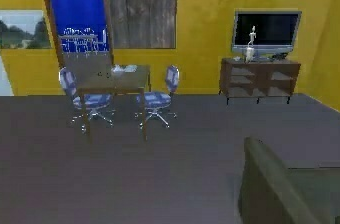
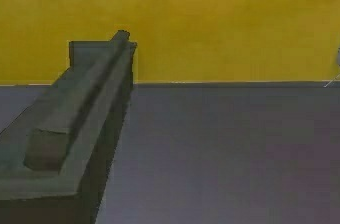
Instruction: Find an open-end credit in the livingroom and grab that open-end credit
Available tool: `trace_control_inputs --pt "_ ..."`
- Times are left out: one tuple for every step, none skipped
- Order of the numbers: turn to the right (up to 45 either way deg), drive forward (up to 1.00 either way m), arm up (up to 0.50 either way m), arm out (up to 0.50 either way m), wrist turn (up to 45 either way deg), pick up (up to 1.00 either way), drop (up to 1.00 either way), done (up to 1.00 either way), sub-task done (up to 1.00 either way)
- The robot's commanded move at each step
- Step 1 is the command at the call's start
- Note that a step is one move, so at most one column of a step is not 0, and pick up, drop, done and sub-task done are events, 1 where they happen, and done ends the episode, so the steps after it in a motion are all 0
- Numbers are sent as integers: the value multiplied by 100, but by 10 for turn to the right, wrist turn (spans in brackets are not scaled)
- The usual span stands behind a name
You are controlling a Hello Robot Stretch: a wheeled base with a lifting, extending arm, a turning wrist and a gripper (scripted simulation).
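While you could not tell the end effector's state, the card was too small to make out, perhaps among pale things (image 1: 128,68) on the table (image 1: 103,76) far ahead, at the forward view's left.

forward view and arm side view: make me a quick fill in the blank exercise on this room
___ blue chairs stand at the table.
The wall behind the sofa is ___.
The television stands on the wooden cabinet, toward the forward view's ___ side.
Missing words: two; yellow; right.
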Motion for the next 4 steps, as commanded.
trace_control_inputs --pt "0 100 0 0 0 0 0 0 0" --pt "0 75 0 0 0 0 0 0 0" --pt "-450 0 0 0 0 0 0 0 0" --pt "-450 0 0 0 0 0 0 0 0"
